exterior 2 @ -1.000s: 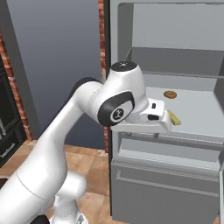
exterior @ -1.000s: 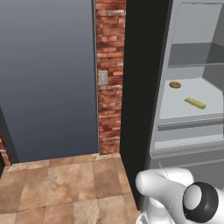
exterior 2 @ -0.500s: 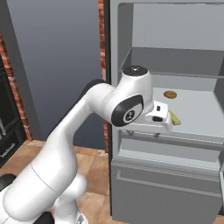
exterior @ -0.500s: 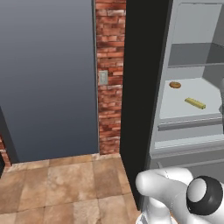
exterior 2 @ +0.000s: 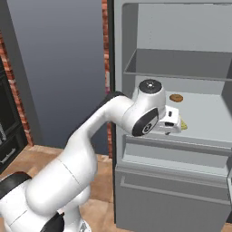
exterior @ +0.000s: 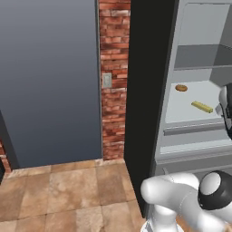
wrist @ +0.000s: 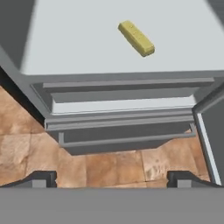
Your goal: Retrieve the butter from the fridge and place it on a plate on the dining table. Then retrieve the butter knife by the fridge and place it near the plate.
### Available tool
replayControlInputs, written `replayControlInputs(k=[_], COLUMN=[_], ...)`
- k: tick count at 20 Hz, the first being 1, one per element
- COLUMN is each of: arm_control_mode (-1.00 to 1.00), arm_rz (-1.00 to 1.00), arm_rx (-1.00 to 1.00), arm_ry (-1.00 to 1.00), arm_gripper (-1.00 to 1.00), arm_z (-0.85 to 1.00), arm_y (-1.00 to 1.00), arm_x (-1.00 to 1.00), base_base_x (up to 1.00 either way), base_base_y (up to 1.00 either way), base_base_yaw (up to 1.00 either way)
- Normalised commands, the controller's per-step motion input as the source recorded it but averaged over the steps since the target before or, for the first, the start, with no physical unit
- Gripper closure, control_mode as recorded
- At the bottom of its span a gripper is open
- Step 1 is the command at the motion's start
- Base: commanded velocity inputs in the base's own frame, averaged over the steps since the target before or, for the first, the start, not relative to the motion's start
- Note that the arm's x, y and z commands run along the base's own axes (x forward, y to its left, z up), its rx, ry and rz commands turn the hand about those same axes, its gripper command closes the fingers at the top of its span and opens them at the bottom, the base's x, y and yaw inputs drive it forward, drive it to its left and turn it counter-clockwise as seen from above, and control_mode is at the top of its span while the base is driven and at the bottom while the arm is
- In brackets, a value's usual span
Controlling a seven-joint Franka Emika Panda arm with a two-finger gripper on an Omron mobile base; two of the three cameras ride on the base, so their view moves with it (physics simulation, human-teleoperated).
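On the fridge [exterior: 199,136] shelf lies the butter [wrist: 136,38] — fingers [wrist: 43,178] spread wide.

fridge shelf [exterior: 186,108] — butter [exterior: 201,107], maybe a cookie [exterior: 181,88]

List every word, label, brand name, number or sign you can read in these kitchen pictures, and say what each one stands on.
None can be read.
The fridge interior, its shelves and bottom drawer are plain grey, without lettering.
The butter has no wrapper print.
The small grey plate on the brick wall is blank.
The round brown food item carries no mark.
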Motion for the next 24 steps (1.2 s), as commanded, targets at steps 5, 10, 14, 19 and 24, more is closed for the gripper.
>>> replayControlInputs(k=[5,10,14,19,24], arm_control_mode=[-1.00,-1.00,-1.00,-1.00,-1.00], arm_rz=[0.14,0.26,0.18,0.12,0.08], arm_rx=[0.10,0.15,0.07,0.07,0.05], arm_ry=[0.00,-0.07,0.00,0.00,0.00], arm_gripper=[-1.00,-1.00,-1.00,-1.00,-1.00], arm_z=[-0.15,-0.09,-0.37,-0.33,-0.20], arm_y=[-0.63,-0.67,-0.21,-0.15,-0.38], arm_x=[0.76,0.46,0.94,0.80,0.37], base_base_x=[0.00,0.00,0.00,0.00,0.00], base_base_y=[0.00,0.00,0.00,0.00,0.00], base_base_yaw=[0.00,0.00,0.00,0.00,0.00])
